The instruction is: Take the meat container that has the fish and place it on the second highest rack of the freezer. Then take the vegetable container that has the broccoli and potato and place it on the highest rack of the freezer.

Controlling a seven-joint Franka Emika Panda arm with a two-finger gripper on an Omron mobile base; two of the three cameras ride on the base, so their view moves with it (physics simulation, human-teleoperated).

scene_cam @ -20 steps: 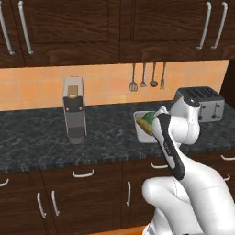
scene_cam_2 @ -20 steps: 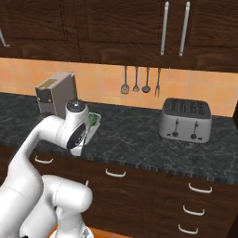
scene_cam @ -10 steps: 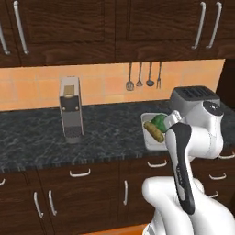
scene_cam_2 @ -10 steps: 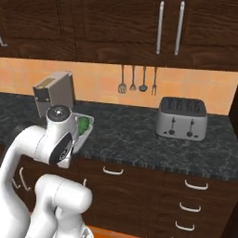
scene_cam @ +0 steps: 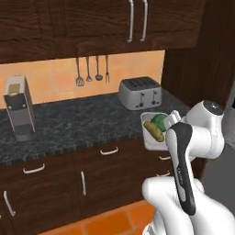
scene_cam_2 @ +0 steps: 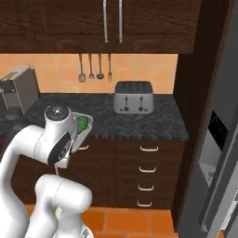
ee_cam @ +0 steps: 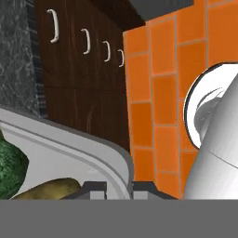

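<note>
The white vegetable container [scene_cam: 149,136] with the green broccoli [scene_cam: 159,120] and the brown potato [scene_cam: 153,131] hangs in the air in front of the counter edge, level with it. My gripper [scene_cam: 170,123] is shut on its rim at the near right side, partly behind my own arm. In the right base view the container [scene_cam_2: 86,122] peeks out from behind my wrist. The hand view shows the rim [ee_cam: 69,144] running between my fingertips [ee_cam: 95,188], with the potato [ee_cam: 46,189] and broccoli [ee_cam: 9,162] inside. The grey freezer door [scene_cam_2: 218,158] stands at the far right.
A silver toaster [scene_cam: 140,92] sits on the dark stone counter [scene_cam: 82,124], and a coffee machine [scene_cam: 18,108] stands at its left end. Utensils [scene_cam: 92,69] hang on the orange wall. A tall dark panel [scene_cam_2: 200,69] separates counter and freezer. Orange floor tiles [ee_cam: 162,93] lie below.
The whole picture has slid left: the base has moved right along the counter, bringing the toaster to the middle and the freezer into view. The container stays in my gripper.
</note>
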